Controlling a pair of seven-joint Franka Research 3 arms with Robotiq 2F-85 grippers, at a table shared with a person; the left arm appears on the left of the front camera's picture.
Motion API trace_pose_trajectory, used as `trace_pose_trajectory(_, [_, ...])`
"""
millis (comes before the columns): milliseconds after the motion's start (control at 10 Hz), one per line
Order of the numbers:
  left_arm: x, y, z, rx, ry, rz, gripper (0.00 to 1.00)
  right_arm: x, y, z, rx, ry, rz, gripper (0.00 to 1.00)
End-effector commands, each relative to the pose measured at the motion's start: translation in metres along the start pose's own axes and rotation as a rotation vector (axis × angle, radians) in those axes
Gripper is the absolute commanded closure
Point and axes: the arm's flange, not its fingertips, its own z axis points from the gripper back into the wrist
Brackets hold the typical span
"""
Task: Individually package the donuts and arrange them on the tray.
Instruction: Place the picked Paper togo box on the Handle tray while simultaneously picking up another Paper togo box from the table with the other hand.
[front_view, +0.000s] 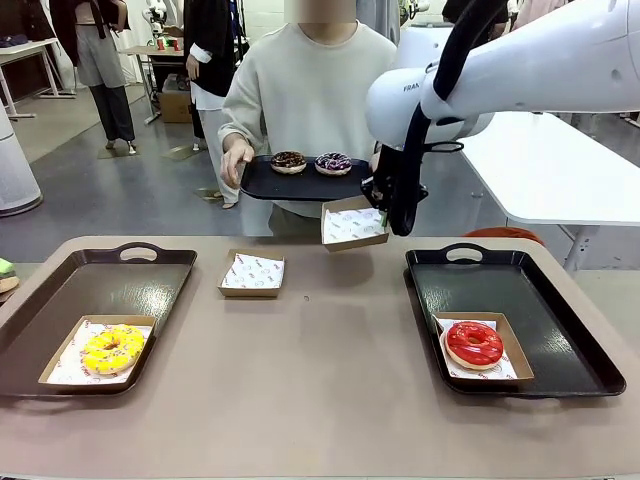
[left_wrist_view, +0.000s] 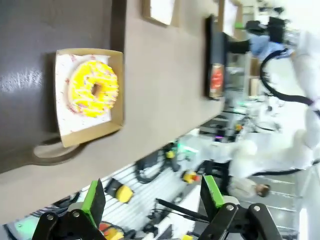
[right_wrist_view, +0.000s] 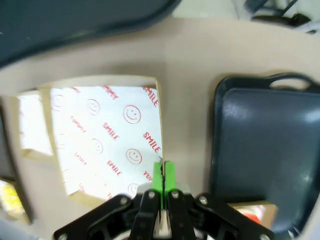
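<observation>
A person across the table holds a black tray (front_view: 262, 183) carrying a chocolate sprinkled donut (front_view: 288, 161) and a purple-iced donut (front_view: 333, 163). Just below its near edge, my right gripper (front_view: 384, 207) (right_wrist_view: 162, 169) is shut on the rim of an empty paper box (front_view: 352, 224) (right_wrist_view: 107, 145), lifted above the table. The yellow donut (front_view: 112, 348) (left_wrist_view: 93, 89) lies in a box on the left tray (front_view: 120, 285). The red donut (front_view: 473, 344) (left_wrist_view: 216, 79) lies in a box on the right tray (front_view: 560, 320). My left gripper (left_wrist_view: 152, 196) hangs open and empty, high over the table's near edge.
Another empty paper box (front_view: 252, 273) sits on the table between the two trays. The person's hand (front_view: 237, 160) grips the left end of the held tray. A white table (front_view: 560, 170) stands behind on the right, and people stand far back on the left.
</observation>
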Motion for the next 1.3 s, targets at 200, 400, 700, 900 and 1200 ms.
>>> trace_pose_trajectory(200, [0.004,0.064,0.038,-0.222,-0.020,0.096,0.00,0.030,0.026,0.017,-0.065,0.035,-0.010,1.00])
trace_pose_trajectory(400, [0.006,0.090,0.050,-0.280,-0.068,0.148,0.00,0.038,0.032,0.017,-0.070,0.049,-0.013,1.00])
trace_pose_trajectory(700, [0.002,0.110,0.064,-0.301,-0.108,0.154,0.00,0.044,0.032,0.012,-0.070,0.073,-0.021,1.00])
trace_pose_trajectory(900, [0.001,0.102,0.054,-0.272,-0.075,0.188,0.00,0.035,0.028,0.012,-0.038,0.064,0.005,1.00])
trace_pose_trajectory(1200, [0.001,0.102,0.054,-0.272,-0.075,0.188,0.00,0.035,0.028,0.012,-0.038,0.064,0.005,1.00])
